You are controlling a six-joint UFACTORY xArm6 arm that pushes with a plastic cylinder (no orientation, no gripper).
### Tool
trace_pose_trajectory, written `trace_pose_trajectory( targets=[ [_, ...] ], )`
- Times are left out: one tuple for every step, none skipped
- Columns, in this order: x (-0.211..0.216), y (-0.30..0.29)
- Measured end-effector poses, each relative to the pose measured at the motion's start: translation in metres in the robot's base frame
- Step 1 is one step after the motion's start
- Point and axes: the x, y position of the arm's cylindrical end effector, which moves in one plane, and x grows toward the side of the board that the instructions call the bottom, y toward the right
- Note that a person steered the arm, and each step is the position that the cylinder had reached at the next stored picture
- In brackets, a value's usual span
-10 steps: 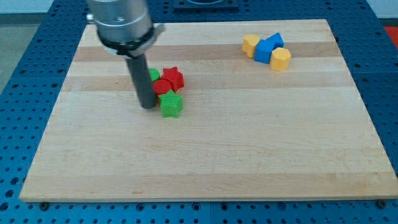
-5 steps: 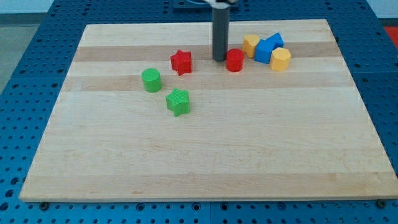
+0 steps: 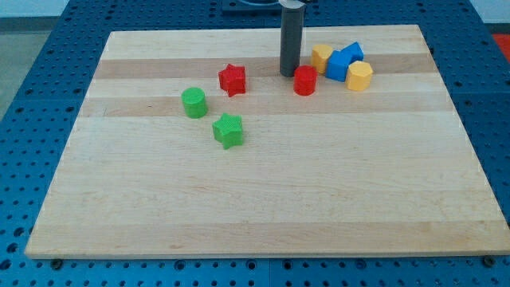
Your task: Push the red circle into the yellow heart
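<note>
No text, label, brand, number or sign can be read anywhere in the view: none on the wooden board (image 3: 263, 199), none on the blue pegboard (image 3: 32, 96) around the board, none on the coloured blocks lying on the board, and none on the dark rod above it

Red circle (image 3: 304, 80), yellow heart (image 3: 321, 57), green star (image 3: 228, 131), pale striped wooden board (image 3: 263, 199).
</note>
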Motion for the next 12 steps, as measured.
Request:
trace_pose_trajectory(
  targets=[
    [0.009, -0.002],
    [0.044, -0.002],
    [0.073, 0.002],
    [0.086, 0.013],
    [0.091, 0.024],
    [0.078, 0.048],
    [0.042, 0.079],
    [0.017, 0.099],
    [0.030, 0.099],
    [0.077, 0.082],
    [0.119, 0.049],
    [0.127, 0.013]
  ],
)
